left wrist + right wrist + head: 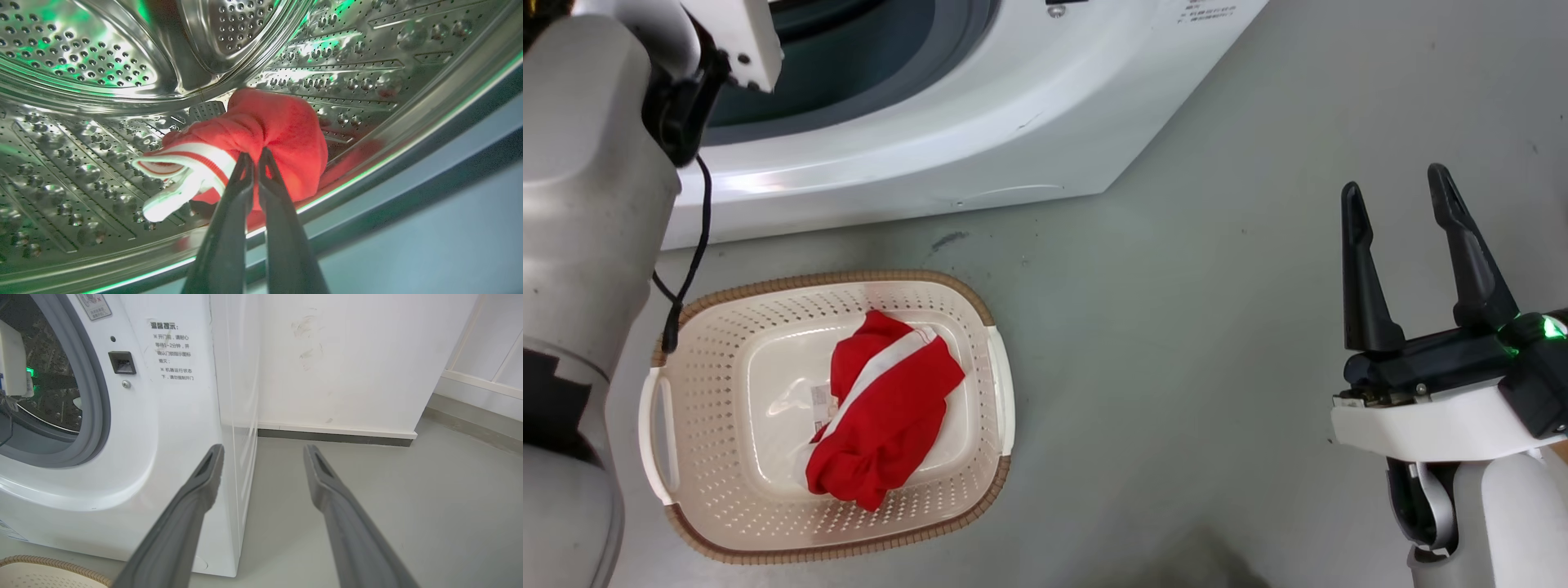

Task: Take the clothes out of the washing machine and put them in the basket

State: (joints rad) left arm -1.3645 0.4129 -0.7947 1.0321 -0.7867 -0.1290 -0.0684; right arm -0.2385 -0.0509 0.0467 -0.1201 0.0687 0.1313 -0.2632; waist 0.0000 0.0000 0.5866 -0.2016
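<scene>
Inside the washing machine's (947, 131) steel drum (81, 61), my left gripper (255, 157) is shut on a red garment (278, 130) with white stripe trim, lying low near the drum's front lip. My left arm reaches through the porthole in the head view. Another red garment (882, 412) with a white stripe lies in the cream basket (711, 457) on the floor before the machine. My right gripper (1396, 196) hangs open and empty over bare floor at the right, also seen as the open right gripper (263, 451) facing the machine's (171, 416) right corner.
The grey floor (1192, 327) stretches right of the basket. A white wall (347, 363) with a dark skirting stands behind the machine. The basket's rim (49, 563) shows at the lower left of the right wrist view. A black cable (690, 261) hangs from my left arm above the basket's edge.
</scene>
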